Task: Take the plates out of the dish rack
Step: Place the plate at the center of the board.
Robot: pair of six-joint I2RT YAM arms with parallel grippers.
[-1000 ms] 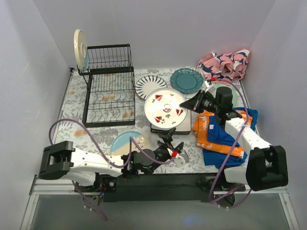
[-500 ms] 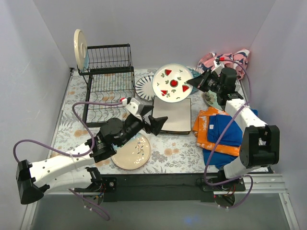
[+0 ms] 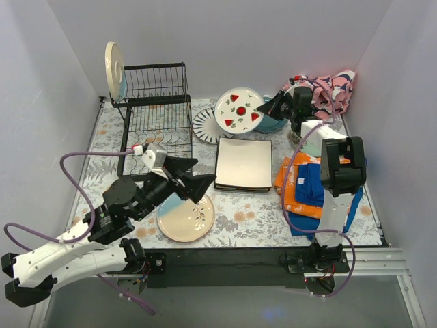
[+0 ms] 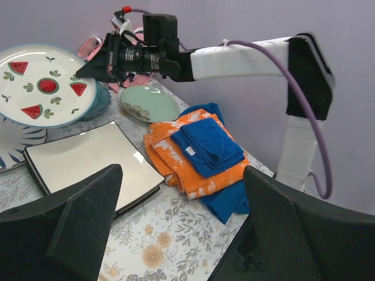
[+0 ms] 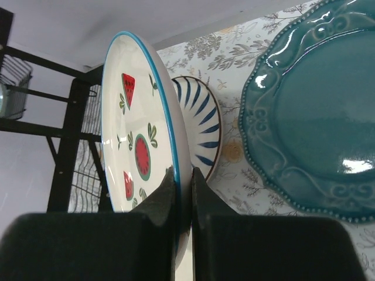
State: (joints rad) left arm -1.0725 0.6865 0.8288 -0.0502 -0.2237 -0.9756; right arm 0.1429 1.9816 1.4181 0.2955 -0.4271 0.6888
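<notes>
The right hand point(image 5: 183, 190) is nearly closed, its two fingers pinching the rim of the watermelon plate point(image 5: 137, 140) between them. That plate hangs tilted above the far part of the table point(image 3: 252, 212), its patterned face turned up and to the left. It is between the striped plate point(image 3: 205, 126) on its left and the teal plate point(image 5: 316, 117) on its right, and it overlaps both in the top view. The wrist view shows those two lying flat below it.

The rack point(image 3: 153, 130) stands at the far left. An upright cream plate point(image 3: 112, 67) sits on edge at its upper far-left corner. The lower slots look empty from above.

The square plates point(image 3: 244, 164) lie stacked in the middle of the table. A green plate point(image 4: 150, 103) lies flat to the right of them, beneath the right arm. A floral plate point(image 3: 188, 217) lies near the front edge.

The left hand point(image 3: 201, 172) is wide open and holds nothing. It hovers over the far edge of the floral plate, just right of the rack's near corner, pointing at the square plates.

An orange and blue cloth point(image 3: 307, 191) lies on the right, and a pink cloth point(image 3: 331, 92) is bunched in the far right corner.
</notes>
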